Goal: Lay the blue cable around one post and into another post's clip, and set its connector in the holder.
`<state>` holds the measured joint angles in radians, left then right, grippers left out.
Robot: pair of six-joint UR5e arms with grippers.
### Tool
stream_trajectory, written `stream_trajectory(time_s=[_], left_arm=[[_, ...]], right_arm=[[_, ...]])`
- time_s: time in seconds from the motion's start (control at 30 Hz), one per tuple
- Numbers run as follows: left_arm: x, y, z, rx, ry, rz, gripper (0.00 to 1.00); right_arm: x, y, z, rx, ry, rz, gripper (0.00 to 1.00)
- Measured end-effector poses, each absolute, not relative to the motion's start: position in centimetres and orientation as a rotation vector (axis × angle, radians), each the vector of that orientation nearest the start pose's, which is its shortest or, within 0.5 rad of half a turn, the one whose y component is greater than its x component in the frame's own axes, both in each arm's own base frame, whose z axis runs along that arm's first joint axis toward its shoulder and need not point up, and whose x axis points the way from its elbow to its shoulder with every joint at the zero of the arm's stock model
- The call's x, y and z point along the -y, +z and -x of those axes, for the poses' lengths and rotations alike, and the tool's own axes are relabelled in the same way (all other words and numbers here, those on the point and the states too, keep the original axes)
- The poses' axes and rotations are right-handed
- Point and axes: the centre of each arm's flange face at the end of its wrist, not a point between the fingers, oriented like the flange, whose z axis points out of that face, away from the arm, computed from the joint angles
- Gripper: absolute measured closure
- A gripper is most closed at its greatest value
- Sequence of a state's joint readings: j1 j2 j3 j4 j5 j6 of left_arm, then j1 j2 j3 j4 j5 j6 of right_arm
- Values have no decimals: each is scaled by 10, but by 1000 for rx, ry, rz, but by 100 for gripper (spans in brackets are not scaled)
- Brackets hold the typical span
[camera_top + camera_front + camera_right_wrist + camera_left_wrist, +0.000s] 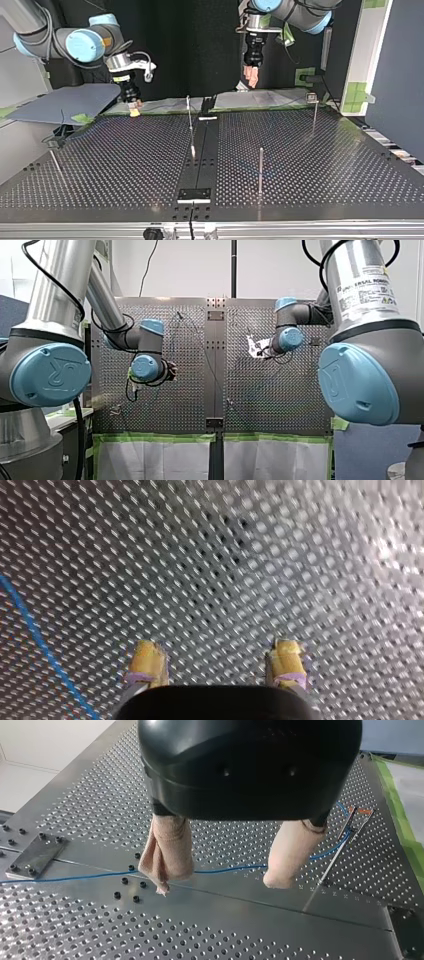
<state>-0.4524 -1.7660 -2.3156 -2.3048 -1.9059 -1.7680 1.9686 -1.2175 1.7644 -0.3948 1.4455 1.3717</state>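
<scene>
Both finger pairs: spread, nothing pinched; beige pads [167,850] on our left, yellow pads [147,662] on our right.
Left gripper [220,884]: hangs over the blue cable [230,868], which passes behind both fingers. We read that as lining up a grab.
Right gripper [217,662]: low over the table [300,555], cable off to one side.
Cable: flat on the table, passing by the clip post [332,865]; not routed yet, we judge.
Connector: can't make it out.
Arms: both wrists point down; in the top view our left sits higher than our right.
</scene>
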Motion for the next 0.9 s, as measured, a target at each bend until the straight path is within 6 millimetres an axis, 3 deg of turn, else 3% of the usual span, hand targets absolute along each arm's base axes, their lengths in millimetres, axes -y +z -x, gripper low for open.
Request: stream_trajectory(time_s=[0.33, 0.63, 0.9], left_arm=[[263, 153, -313, -1680, -221, 63, 0], [262, 150, -307, -1717, -216, 66, 0], [259, 148, -305, -1736, -212, 92, 0]], right_arm=[[411, 214, -381, 808, 1337, -1788, 0], [371, 205, -414, 735, 1402, -1805, 0], [332, 189, -431, 690, 1444, -1824, 0]])
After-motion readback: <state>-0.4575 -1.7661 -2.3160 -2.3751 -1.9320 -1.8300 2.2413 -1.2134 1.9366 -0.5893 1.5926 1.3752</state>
